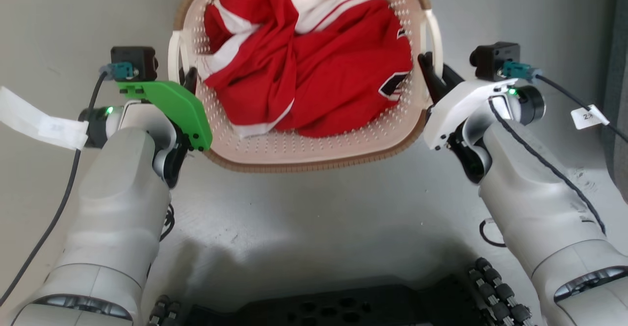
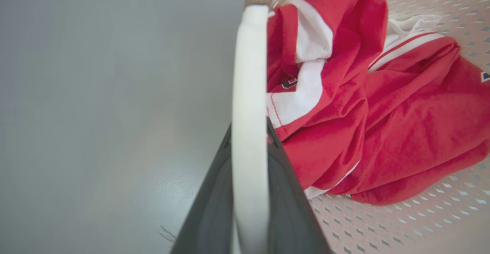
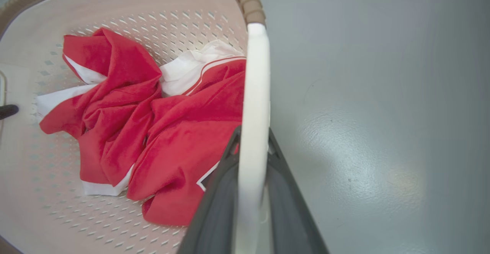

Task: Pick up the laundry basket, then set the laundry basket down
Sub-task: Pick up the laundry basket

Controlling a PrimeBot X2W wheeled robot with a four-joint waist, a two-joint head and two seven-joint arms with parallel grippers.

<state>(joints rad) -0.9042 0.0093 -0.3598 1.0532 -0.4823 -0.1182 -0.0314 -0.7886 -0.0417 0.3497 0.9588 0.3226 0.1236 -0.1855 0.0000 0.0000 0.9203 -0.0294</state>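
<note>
The laundry basket, cream-white and perforated with a brown woven-look rim, lies ahead of me at the top centre of the head view, holding crumpled red and white clothes. My left gripper is shut on the basket's white left handle, with a dark finger on either side of it. On the other side, my right gripper is shut on the white right handle in the same way. Whether the basket rests on the floor or hangs above it I cannot tell.
Smooth grey floor surrounds the basket. My dark base with its roller wheels sits at the bottom of the head view. A dark vertical edge stands at the far right. Cables and white tags trail from both wrists.
</note>
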